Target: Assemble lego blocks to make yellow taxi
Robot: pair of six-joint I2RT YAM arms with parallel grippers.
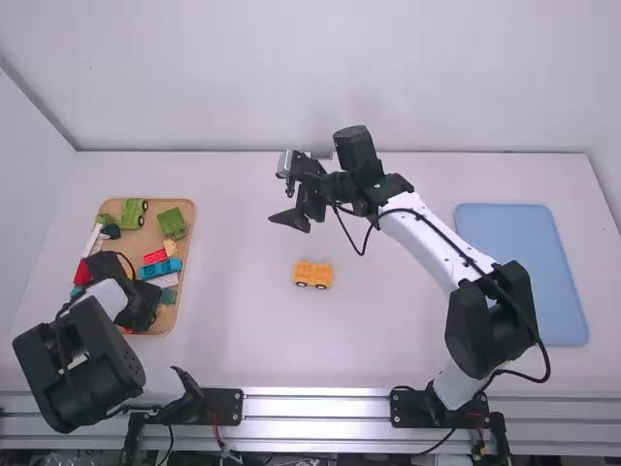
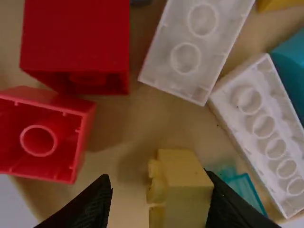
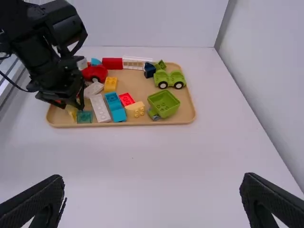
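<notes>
On the table (image 1: 233, 340), 1 yellow car (image 1: 313, 275)

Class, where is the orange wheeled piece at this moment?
In the high view, the orange wheeled piece is near the middle of the white table, between the tan tray at left and the blue mat at right.

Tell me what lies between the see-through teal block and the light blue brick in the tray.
A long white brick lies between the teal block and light blue brick, as the right wrist view shows.
</notes>
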